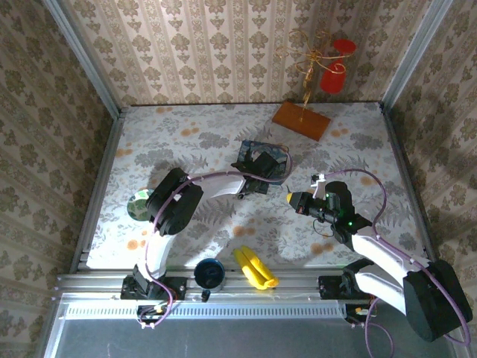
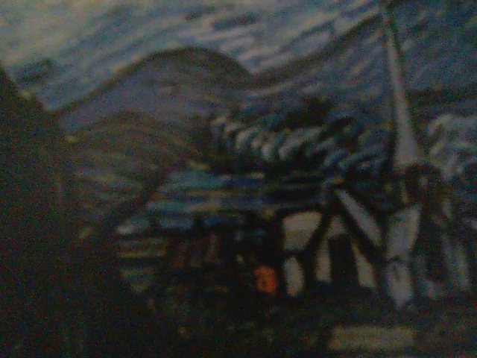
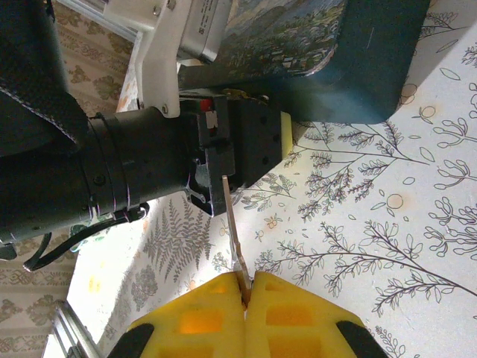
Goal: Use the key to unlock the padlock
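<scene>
A dark blue cup [image 1: 210, 274] stands at the near edge of the floral table [image 1: 186, 134], between my two bases. A pair of yellow bananas [image 1: 256, 270] lies just beside it at 3 o'clock.

Farther in, my right gripper [image 3: 244, 294] has its yellow fingers pressed together on the key [image 3: 232, 231], pinching its bow end with no gap between them. In my right wrist view the key's long axis runs from 6 to 12 o'clock, leaning a touch toward 11. The thin blade points away from my fingers, and its tip meets the lower edge of the dark body of my left gripper [image 3: 285, 128]. From above, my right gripper sits right of centre, and a greenish disc [image 1: 139, 205] lies well off at 9 o'clock, by my left elbow.

My left gripper is up against the near side of the blue painting-printed box [image 1: 264, 158], and its own camera sees the painted print close and blurred. I cannot tell how its jaws stand. I cannot pick out the padlock with certainty; the clutter where the key tip ends is too dark to read.

At 12 o'clock, by the far wall, a wooden base [image 1: 300, 119] carries a gold wire stand with red cups [image 1: 333, 77].
</scene>
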Available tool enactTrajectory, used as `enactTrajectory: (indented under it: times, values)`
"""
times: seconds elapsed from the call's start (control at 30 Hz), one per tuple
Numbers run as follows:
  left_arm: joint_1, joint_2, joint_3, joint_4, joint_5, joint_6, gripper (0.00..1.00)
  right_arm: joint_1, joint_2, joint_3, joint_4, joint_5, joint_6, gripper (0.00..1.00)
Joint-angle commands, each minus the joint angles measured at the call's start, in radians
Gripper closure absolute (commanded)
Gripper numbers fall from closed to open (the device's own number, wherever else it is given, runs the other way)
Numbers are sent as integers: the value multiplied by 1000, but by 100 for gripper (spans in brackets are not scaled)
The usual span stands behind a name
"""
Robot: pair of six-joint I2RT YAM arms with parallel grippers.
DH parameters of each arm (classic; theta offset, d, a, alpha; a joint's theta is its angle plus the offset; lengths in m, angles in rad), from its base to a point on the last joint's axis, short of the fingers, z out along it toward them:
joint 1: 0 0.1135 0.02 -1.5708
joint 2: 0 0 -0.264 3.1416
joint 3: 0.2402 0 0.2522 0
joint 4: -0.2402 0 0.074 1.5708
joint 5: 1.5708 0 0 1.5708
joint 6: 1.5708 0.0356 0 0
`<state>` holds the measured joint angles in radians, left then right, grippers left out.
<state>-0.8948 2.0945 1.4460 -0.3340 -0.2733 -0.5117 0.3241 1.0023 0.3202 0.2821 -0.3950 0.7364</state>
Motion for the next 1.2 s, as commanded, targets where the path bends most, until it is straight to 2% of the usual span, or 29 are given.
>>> enactTrajectory:
  times: [0.0, 0.2, 0.37, 0.77, 1.0, 1.17]
  values:
    - [9, -23, 33, -54, 29, -30, 98, -2, 1, -10, -20, 32, -10, 100]
    - [12, -50, 61, -153, 147, -128, 100, 1, 48, -71, 72, 32, -49, 100]
    - [20, -45, 97, -238, 248, -224, 100, 6, 114, -146, 244, -12, -106, 100]
    - [63, -82, 15, -78, 410, -455, 100, 31, 272, -157, 432, -17, -183, 100]
    - [81, -64, 19, -17, 493, -511, 100, 71, 464, -100, 563, -28, -199, 100]
    - [94, -66, 22, 2, 542, -496, 100, 91, 622, -42, 679, -65, -194, 100]
